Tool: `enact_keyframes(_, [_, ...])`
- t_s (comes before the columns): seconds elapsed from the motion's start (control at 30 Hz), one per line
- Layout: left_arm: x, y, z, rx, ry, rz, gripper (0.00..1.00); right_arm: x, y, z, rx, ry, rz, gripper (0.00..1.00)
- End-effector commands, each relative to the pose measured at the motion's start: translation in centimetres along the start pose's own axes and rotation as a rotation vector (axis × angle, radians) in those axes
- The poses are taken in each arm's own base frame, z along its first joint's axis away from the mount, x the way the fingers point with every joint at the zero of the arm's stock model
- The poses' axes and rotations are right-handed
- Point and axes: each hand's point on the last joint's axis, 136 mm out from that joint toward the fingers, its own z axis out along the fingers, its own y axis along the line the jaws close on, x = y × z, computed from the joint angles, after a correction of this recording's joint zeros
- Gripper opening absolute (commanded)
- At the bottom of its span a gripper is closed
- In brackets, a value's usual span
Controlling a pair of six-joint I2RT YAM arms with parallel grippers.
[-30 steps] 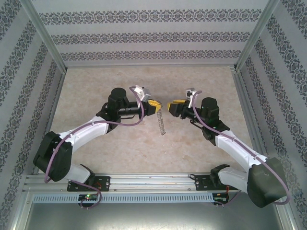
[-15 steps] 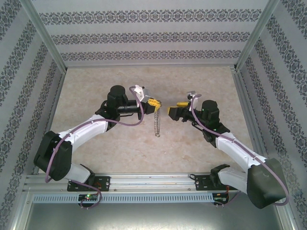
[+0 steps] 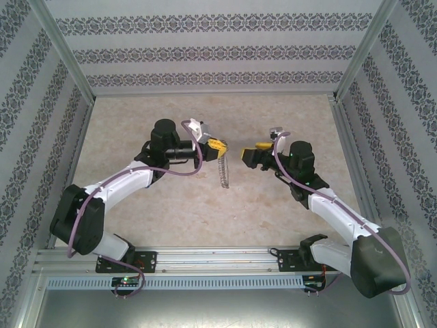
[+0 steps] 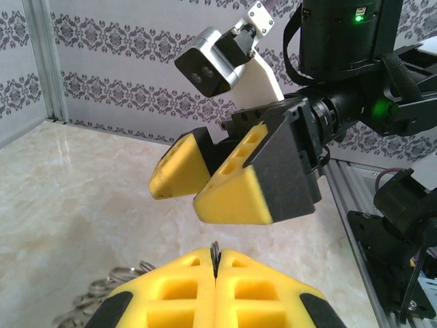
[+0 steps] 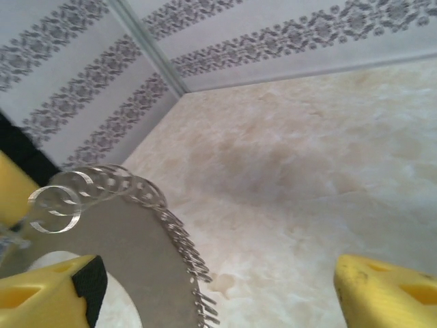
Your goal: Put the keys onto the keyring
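My left pincer [image 3: 219, 146] is clamped tight on the keyring [image 3: 222, 172], which dangles with its chain above the counter [image 3: 218, 225]. My right pincer [image 3: 244, 155] faces it close by, jaws wide apart and empty. I can't tell where the key is. I judge threading hasn't started, so nearly everything is left.

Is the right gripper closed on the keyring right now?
No, the right gripper stands open, its jaws wide apart, and the keyring is not pinched between them.
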Motion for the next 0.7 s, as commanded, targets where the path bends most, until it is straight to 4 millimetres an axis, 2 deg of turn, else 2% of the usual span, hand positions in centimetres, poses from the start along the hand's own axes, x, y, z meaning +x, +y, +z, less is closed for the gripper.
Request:
enact_keyframes(0.0, [-3.1,-0.5,-0.6,0.087,-0.104,0.054,0.0,-1.9,3.2,-0.6,-0.162,-0.007,-0.079,0.78])
enact_keyframes(0.2, [-4.2,-0.1,-1.3,0.149,-0.179,-0.005,0.0,-1.9,6.7,-1.1,-0.376,0.04,-0.126,0.53])
enact_keyframes(0.33, [-3.8,-0.2,-1.2,0.183,-0.159,-0.035,0.0,-1.7,8.2,-0.5,-0.455,0.077,-0.138,0.44])
enact_keyframes(0.47, [-3.4,-0.3,-1.1,0.193,-0.12,-0.061,0.0,-1.6,8.9,0.2,-0.466,0.081,-0.154,0.39])
enact_keyframes(0.67, [-3.1,-0.4,-1.1,0.189,-0.076,-0.075,0.0,-1.7,9.6,0.9,-0.483,0.087,-0.163,0.39])
